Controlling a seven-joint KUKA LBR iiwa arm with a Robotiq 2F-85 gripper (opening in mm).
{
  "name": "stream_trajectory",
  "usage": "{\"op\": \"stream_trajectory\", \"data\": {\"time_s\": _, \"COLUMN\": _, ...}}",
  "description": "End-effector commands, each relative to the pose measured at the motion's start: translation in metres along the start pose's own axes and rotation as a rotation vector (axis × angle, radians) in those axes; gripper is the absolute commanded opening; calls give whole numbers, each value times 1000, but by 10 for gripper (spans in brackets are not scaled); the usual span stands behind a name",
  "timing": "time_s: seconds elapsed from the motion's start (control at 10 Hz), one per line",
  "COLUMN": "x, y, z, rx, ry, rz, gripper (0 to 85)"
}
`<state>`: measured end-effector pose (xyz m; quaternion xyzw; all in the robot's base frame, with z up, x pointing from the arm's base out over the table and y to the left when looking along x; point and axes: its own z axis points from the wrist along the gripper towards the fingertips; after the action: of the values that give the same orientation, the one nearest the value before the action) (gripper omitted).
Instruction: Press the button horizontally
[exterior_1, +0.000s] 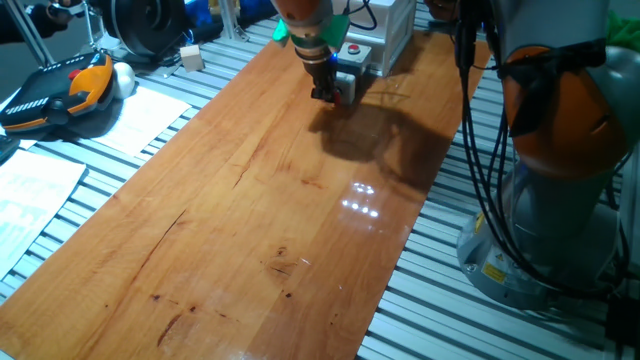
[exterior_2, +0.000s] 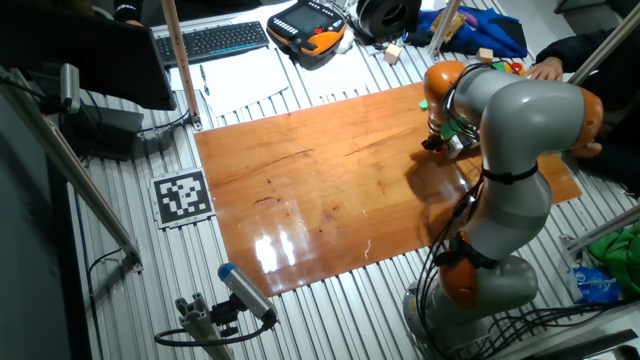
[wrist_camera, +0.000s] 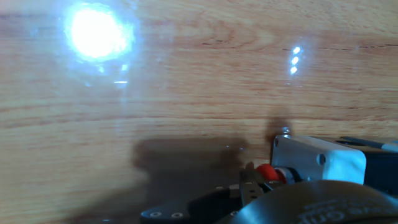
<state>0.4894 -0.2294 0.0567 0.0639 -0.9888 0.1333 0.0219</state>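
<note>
Red and round, the button is projecting sideways from a small light-grey square housing, its push axis lying horizontal, parallel to the wooden board and pointing away from the housing toward the dark fingertip seen in the hand view. The housing is sitting near the far end of the board, just beside a larger grey box with an upward-facing red button and a white cabinet. The gripper is hanging low over the board, directly at the button's face; in the hand view the fingertip is appearing to meet the red cap, though true contact cannot be confirmed. The fingers are closed, and nothing is visibly being held between them. In the other fixed view, the arm is arching over the board's edge, largely hiding the button.
</note>
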Motion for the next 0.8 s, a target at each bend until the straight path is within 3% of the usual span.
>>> {"op": "stream_trajectory", "data": {"time_s": 0.0, "x": 0, "y": -1, "z": 0, "rx": 3, "ry": -1, "rz": 1, "gripper": 0}}
{"op": "stream_trajectory", "data": {"time_s": 0.3, "x": 1, "y": -2, "z": 1, "rx": -1, "ry": -4, "rz": 1, "gripper": 0}}
{"op": "stream_trajectory", "data": {"time_s": 0.4, "x": -1, "y": 2, "z": -1, "rx": -15, "ry": -5, "rz": 14, "gripper": 0}}
{"op": "stream_trajectory", "data": {"time_s": 0.6, "x": -7, "y": 14, "z": -8, "rx": -12, "ry": 0, "rz": 39, "gripper": 0}}
{"op": "stream_trajectory", "data": {"time_s": 0.7, "x": -10, "y": 18, "z": -11, "rx": -33, "ry": 4, "rz": 47, "gripper": 0}}
